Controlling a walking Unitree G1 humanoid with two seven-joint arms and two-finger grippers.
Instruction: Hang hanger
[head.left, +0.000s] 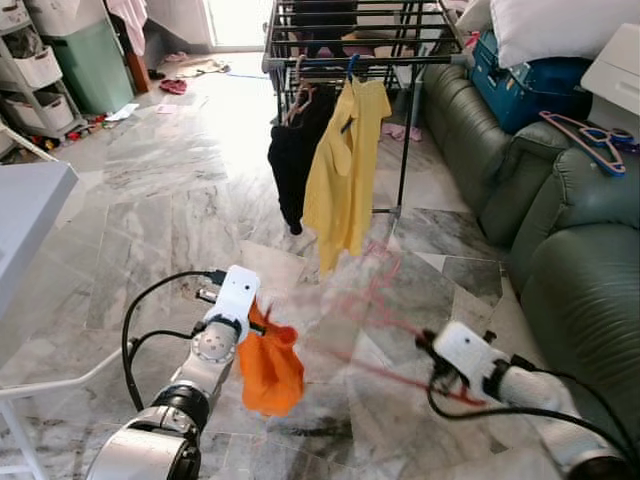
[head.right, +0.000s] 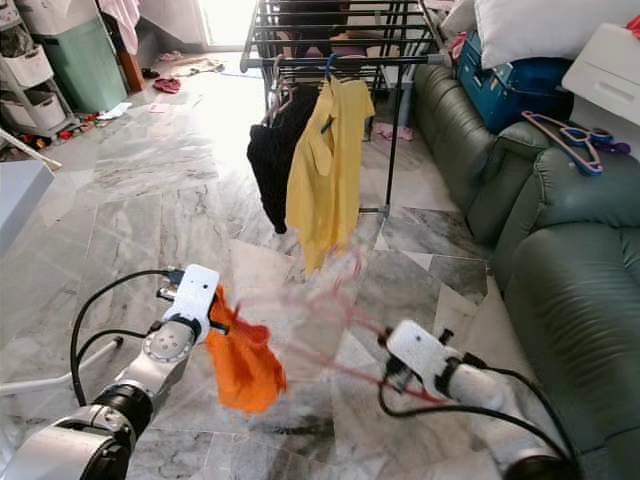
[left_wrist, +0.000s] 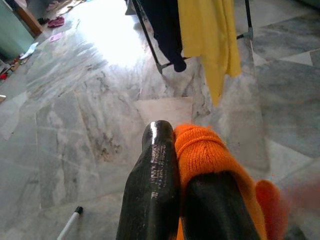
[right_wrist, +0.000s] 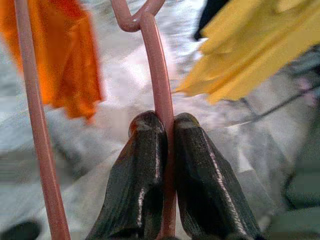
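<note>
Head pair downward; wrist views close along fingers.

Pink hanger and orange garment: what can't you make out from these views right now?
- Pink hanger: motion-blurred in the eye views; its hook is cut off by the right wrist view's edge.
- Orange garment: whether it's threaded on the hanger, blurred.

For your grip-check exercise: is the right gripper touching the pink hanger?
Touching. In the right wrist view, the right gripper has both black fingers pressed against a bar of the pink hanger, with no gap on either side.
</note>
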